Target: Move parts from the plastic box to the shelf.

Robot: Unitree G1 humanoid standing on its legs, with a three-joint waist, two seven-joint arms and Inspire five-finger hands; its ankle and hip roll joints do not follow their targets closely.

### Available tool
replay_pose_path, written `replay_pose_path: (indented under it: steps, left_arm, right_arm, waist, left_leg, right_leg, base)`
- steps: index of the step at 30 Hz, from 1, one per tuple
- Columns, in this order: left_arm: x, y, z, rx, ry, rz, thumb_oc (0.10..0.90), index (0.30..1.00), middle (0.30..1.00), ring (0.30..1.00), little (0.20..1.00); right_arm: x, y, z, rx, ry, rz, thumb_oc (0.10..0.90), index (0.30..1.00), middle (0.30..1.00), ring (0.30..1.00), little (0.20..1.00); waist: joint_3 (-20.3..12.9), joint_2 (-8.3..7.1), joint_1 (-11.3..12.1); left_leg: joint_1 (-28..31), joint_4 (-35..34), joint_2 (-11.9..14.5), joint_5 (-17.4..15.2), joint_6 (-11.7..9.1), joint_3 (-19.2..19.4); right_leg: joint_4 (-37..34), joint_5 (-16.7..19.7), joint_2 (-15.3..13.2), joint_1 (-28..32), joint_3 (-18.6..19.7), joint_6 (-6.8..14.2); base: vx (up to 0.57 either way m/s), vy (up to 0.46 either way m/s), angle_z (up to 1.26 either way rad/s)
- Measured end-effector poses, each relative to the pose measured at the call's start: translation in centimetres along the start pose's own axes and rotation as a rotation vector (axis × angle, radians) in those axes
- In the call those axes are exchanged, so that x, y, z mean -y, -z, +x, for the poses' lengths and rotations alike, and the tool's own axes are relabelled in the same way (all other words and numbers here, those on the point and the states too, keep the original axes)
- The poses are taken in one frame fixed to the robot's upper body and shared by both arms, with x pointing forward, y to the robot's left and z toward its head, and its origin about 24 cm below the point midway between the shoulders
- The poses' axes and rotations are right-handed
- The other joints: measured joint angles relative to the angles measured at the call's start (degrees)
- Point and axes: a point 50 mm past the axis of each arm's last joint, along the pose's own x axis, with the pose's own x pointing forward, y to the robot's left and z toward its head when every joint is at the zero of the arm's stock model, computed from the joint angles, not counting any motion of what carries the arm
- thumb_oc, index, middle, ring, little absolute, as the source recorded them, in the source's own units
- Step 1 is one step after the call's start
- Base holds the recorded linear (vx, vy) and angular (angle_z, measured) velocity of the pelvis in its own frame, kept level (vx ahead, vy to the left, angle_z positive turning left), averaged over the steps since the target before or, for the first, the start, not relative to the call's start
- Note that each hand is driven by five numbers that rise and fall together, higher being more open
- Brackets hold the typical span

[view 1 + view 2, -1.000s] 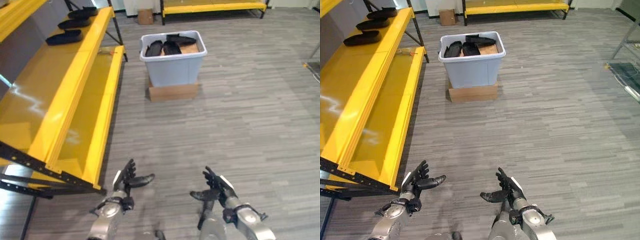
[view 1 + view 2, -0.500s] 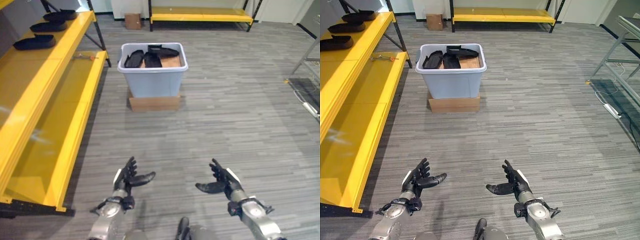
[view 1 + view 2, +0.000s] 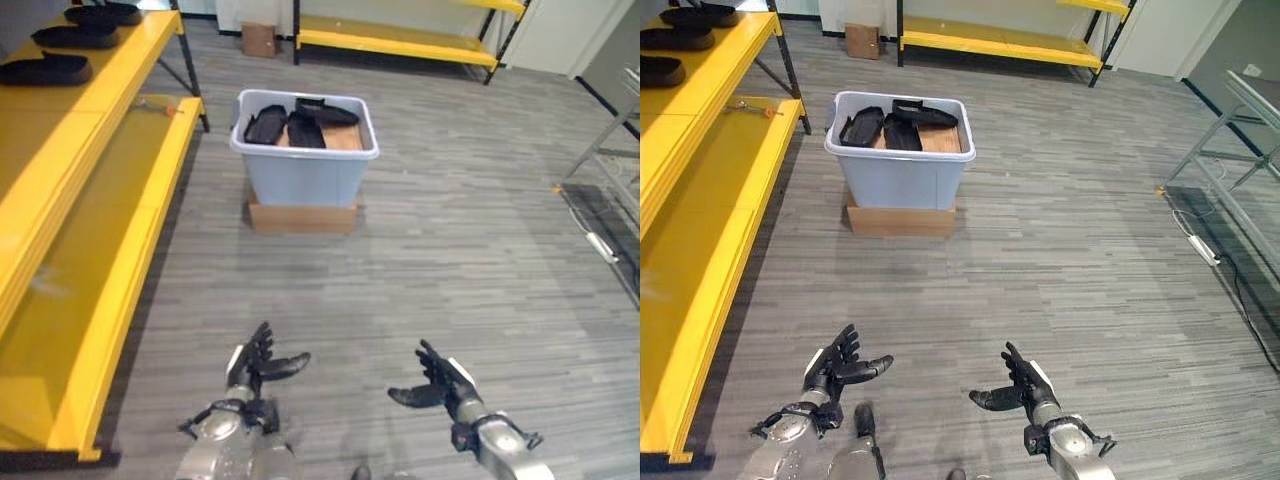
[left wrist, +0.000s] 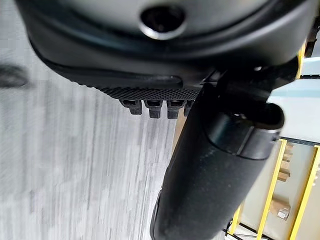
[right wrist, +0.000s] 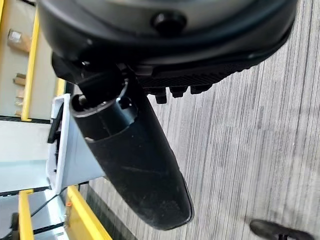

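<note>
Left eye view: plastic box [image 3: 304, 155] with the dark parts [image 3: 288, 127] sits straight ahead, well apart from both empty, loosely spread hands; left robot hand [image 3: 256, 363], right robot hand [image 3: 438, 382]. Two parts run roughly lengthwise away, the back one crosswise.

Right eye view: shelf [image 3: 702, 190] on the left.

Wrist views: nothing held.

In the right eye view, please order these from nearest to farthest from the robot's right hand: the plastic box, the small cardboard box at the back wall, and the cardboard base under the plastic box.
From the right hand:
1. Cardboard base, ahead and to the left, on the floor.
2. Plastic box, directly on that base, holding dark parts.
3. Small cardboard box, farthest, by the back wall.
</note>
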Motion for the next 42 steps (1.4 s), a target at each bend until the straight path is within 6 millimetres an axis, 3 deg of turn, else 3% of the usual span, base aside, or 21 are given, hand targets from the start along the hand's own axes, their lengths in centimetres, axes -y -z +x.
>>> replay_pose_path:
  steps: [2, 6, 7, 8, 10, 12, 13, 14, 16, 18, 20, 23, 26, 27, 28, 29, 34, 37, 39, 40, 42]
  left_arm:
    - [-0.3, -1.0, 0.3, 0.031, -0.001, 0.012, 0.900, 1.000, 1.000, 1.000, 1.000]
    - [-1.0, -2.0, 0.4, 0.065, -0.016, 0.028, 0.900, 1.000, 1.000, 1.000, 1.000]
    - [-1.1, -2.0, 0.4, 0.062, -0.020, 0.030, 0.900, 1.000, 1.000, 1.000, 1.000]
    - [-1.1, -1.9, 0.3, 0.060, -0.018, 0.031, 0.900, 1.000, 1.000, 1.000, 1.000]
    - [-1.1, -1.9, 0.3, 0.061, -0.019, 0.036, 0.900, 1.000, 1.000, 1.000, 1.000]
    - [-1.1, -1.7, 0.2, 0.051, -0.011, 0.058, 0.900, 1.000, 1.000, 1.000, 1.000]
    - [-1.1, -1.5, 0.1, 0.045, -0.014, 0.057, 0.900, 1.000, 1.000, 1.000, 1.000]
    - [-0.7, -1.0, 0.1, 0.024, -0.004, 0.057, 0.900, 1.000, 1.000, 1.000, 1.000]
    - [-0.2, -0.7, 0.1, 0.019, 0.019, 0.051, 0.900, 1.000, 1.000, 1.000, 1.000]
    - [-0.1, -0.7, 0.1, 0.023, 0.020, 0.046, 0.900, 1.000, 1.000, 1.000, 1.000]
    - [-0.7, -0.1, 0.1, -0.005, -0.002, 0.062, 0.900, 1.000, 1.000, 1.000, 1.000]
    - [-0.8, 0.3, 0.0, -0.021, -0.007, 0.068, 0.900, 1.000, 1.000, 1.000, 1.000]
    - [-0.7, 1.3, -0.6, -0.047, -0.002, 0.079, 0.900, 1.000, 1.000, 1.000, 1.000]
    - [-0.5, 1.6, -0.7, -0.055, -0.004, 0.061, 0.900, 1.000, 1.000, 1.000, 1.000]
    - [0.0, 1.9, -0.8, -0.060, 0.000, 0.046, 0.900, 1.000, 1.000, 1.000, 1.000]
    - [0.4, 1.6, -0.7, -0.047, 0.021, 0.042, 0.900, 1.000, 1.000, 1.000, 1.000]
    - [1.9, 0.4, 0.0, 0.001, 0.069, 0.014, 0.900, 1.000, 1.000, 1.000, 1.000]
    - [1.5, -0.7, 0.5, 0.040, 0.058, 0.017, 0.900, 1.000, 1.000, 1.000, 1.000]
    - [1.4, -0.4, 0.4, 0.032, 0.050, 0.014, 0.900, 1.000, 1.000, 1.000, 1.000]
    - [1.2, -0.2, 0.2, 0.024, 0.047, 0.014, 0.900, 1.000, 1.000, 1.000, 1.000]
    - [1.1, 0.2, 0.0, 0.013, 0.044, 0.015, 0.900, 1.000, 1.000, 1.000, 1.000]
  right_arm:
    - [-0.4, -0.8, 0.2, 0.032, -0.020, 0.003, 0.900, 1.000, 1.000, 1.000, 1.000]
    - [-1.4, -2.2, 1.0, 0.082, -0.055, 0.013, 0.900, 1.000, 1.000, 1.000, 1.000]
    - [-1.6, -2.5, 1.2, 0.093, -0.059, 0.018, 0.900, 1.000, 1.000, 1.000, 1.000]
    - [-1.7, -2.6, 1.2, 0.096, -0.061, 0.019, 0.900, 1.000, 1.000, 1.000, 1.000]
    - [-2.1, -2.8, 1.1, 0.111, -0.073, 0.025, 0.900, 1.000, 1.000, 1.000, 1.000]
    - [-2.2, -2.3, 0.9, 0.097, -0.076, 0.023, 0.900, 1.000, 1.000, 1.000, 1.000]
    - [-2.2, -2.3, 0.8, 0.096, -0.081, 0.019, 0.900, 1.000, 1.000, 1.000, 1.000]
    - [-1.9, -2.4, 0.8, 0.104, -0.076, 0.014, 0.900, 1.000, 1.000, 1.000, 1.000]
    - [-1.5, -1.0, 0.1, 0.055, -0.062, 0.013, 0.900, 1.000, 1.000, 1.000, 1.000]
    - [-1.3, -0.5, -0.2, 0.034, -0.058, 0.002, 0.900, 1.000, 1.000, 1.000, 1.000]
    - [-1.1, -0.3, -0.3, 0.023, -0.057, -0.015, 0.900, 1.000, 1.000, 1.000, 1.000]
    - [-1.0, -0.1, -0.4, 0.017, -0.056, -0.017, 0.900, 1.000, 1.000, 1.000, 1.000]
    - [-1.2, 0.8, -0.9, -0.014, -0.067, -0.007, 0.900, 1.000, 1.000, 1.000, 1.000]
    - [-0.9, 0.9, -0.9, -0.022, -0.068, -0.018, 0.900, 1.000, 1.000, 1.000, 1.000]
    - [-0.6, 0.6, -0.7, -0.020, -0.062, -0.028, 0.900, 1.000, 1.000, 1.000, 1.000]
    - [-0.1, -0.1, -0.4, -0.002, -0.055, -0.047, 0.900, 1.000, 1.000, 1.000, 1.000]
    - [1.8, -1.7, 0.1, 0.040, -0.004, -0.083, 0.900, 1.000, 1.000, 1.000, 1.000]
    - [1.8, -1.8, 0.2, 0.044, -0.003, -0.083, 0.900, 1.000, 1.000, 1.000, 1.000]
    - [1.7, -1.5, 0.1, 0.034, -0.005, -0.084, 0.900, 1.000, 1.000, 1.000, 1.000]
    - [1.5, -1.5, 0.1, 0.034, -0.010, -0.088, 0.900, 1.000, 1.000, 1.000, 1.000]
    - [1.3, -1.7, 0.2, 0.041, -0.017, -0.091, 0.900, 1.000, 1.000, 1.000, 1.000]
  waist:
    - [0.0, -0.25, 0.5]
    - [-0.1, -0.25, 0.7]
    - [-0.2, 0.02, 0.5]
    - [-0.3, 0.12, 0.3]
    - [-0.9, 0.20, -0.3]
    - [-0.5, 0.87, -1.5]
    - [-0.3, 1.50, -1.2]
    - [0.7, 3.15, -3.8]
    - [0.7, 3.76, -4.3]
    - [0.8, 4.48, -4.4]
    - [0.8, 4.22, -5.0]
    - [0.7, 3.81, -5.8]
    - [-0.1, 2.84, -5.8]
    - [-0.5, 3.64, -5.5]
    - [-1.2, 5.27, -5.9]
    - [-1.0, 6.22, -6.1]
    - [-1.9, 6.06, -7.4]
    - [-1.9, 3.82, -6.1]
    - [-1.6, 2.31, -3.7]
    - [-1.3, 1.75, -3.5]
    - [-0.9, 0.96, -3.4]
  left_leg:
    - [-0.2, 2.0, -3.0, -1.9, 2.8, 1.0]
    - [1.4, 2.9, -6.7, -5.7, 4.6, 1.0]
    - [4.1, 0.7, -8.3, -6.2, 5.2, 1.0]
    - [5.4, -0.2, -8.8, -6.4, 5.7, 0.9]
    - [6.5, -1.3, -9.5, -7.4, 6.8, -0.3]
    - [8.0, -2.2, -10.8, -8.3, 7.9, -1.6]
    - [8.9, -3.2, -10.8, -9.2, 8.9, -1.8]
    - [10.4, -3.8, -11.0, -7.9, 7.5, -2.8]
    - [12.2, -4.3, -12.0, -8.9, 6.4, -3.2]
    - [12.2, -4.0, -12.3, -10.4, 4.7, -3.6]
    - [13.7, -4.6, -13.6, -10.9, 5.0, -4.4]
    - [16.5, -4.6, -12.9, -13.1, 3.7, -6.6]
    - [21.1, -5.1, -10.8, -15.5, -0.2, -7.9]
    - [22.3, -5.5, -9.1, -16.2, -1.3, -8.0]
    - [21.8, -5.3, -6.8, -15.9, -2.5, -7.6]
    - [21.9, -5.2, -4.5, -15.0, -3.8, -7.3]
    - [21.0, 1.0, 1.5, -11.6, -8.8, -7.3]
    - [10.8, 20.6, 5.3, -7.8, -11.2, -11.3]
    - [3.5, 33.9, 6.1, 1.7, -10.3, -14.0]
    - [0.8, 38.7, 6.3, 0.2, -9.7, -14.6]
    - [-2.1, 39.2, 5.1, -3.2, -9.7, -13.8]
  right_leg:
    - [-0.1, 0.9, -3.0, 0.5, 0.2, 0.1]
    - [1.8, 3.2, -6.5, 1.7, 1.0, 2.6]
    - [12.2, 5.2, -9.1, -1.8, 2.5, 5.2]
    - [18.4, 7.2, -10.2, -4.5, 4.3, 5.7]
    - [29.3, 6.3, -10.0, -11.5, 8.0, 5.7]
    - [33.0, 4.9, -8.6, -16.3, 8.8, 4.9]
    - [32.3, 3.2, -6.6, -18.4, 10.5, 3.4]
    - [26.6, 1.3, -3.7, -20.8, 11.6, 1.7]
    - [19.2, 2.3, -4.4, -23.9, 10.8, 1.3]
    - [6.9, 7.2, -6.0, -25.1, 9.9, 2.7]
    - [-11.9, 18.0, -9.7, -24.0, 10.3, 4.1]
    - [-14.2, 24.0, -10.9, -21.8, 10.1, 4.2]
    - [-13.4, 24.3, -8.6, -14.8, 8.8, 4.3]
    - [-13.4, 25.7, -7.0, -13.8, 8.6, 3.7]
    - [-12.3, 25.1, -4.8, -14.3, 8.4, 3.5]
    - [-10.9, 23.4, -2.7, -14.5, 7.6, 1.2]
    - [-5.2, 15.6, 2.8, -14.2, 5.4, -2.1]
    - [-3.6, 12.3, 5.9, -14.2, 4.8, -6.4]
    - [-3.3, 11.1, 6.8, -13.1, 6.1, -8.7]
    - [-3.8, 10.8, 7.1, -11.9, 6.3, -9.3]
    - [-4.2, 10.8, 7.2, -10.4, 5.8, -9.3]
  base:
    - [0.26, 0.188, 0.23]
    - [0.25, 0.253, 0.19]
    - [0.24, 0.296, 0.20]
    - [0.18, 0.214, 0.24]
    - [0.22, 0.142, 0.26]
    - [0.26, 0.102, 0.22]
    - [0.22, -0.001, 0.19]
    - [0.22, -0.042, 0.33]
    - [0.29, -0.099, 0.39]
    - [0.29, -0.121, 0.08]
    - [0.30, -0.134, 0.21]
    - [0.43, -0.224, 0.30]
    - [0.34, -0.216, 0.19]
    - [0.30, -0.224, 0.03]
    - [0.20, -0.150, -0.04]
    - [0.31, -0.270, -0.11]
    - [0.24, -0.272, -0.04]
    - [0.24, -0.376, -0.17]
    - [0.13, -0.150, -0.39]
    - [0.11, -0.081, -0.33]
    - [0.17, -0.096, -0.02]
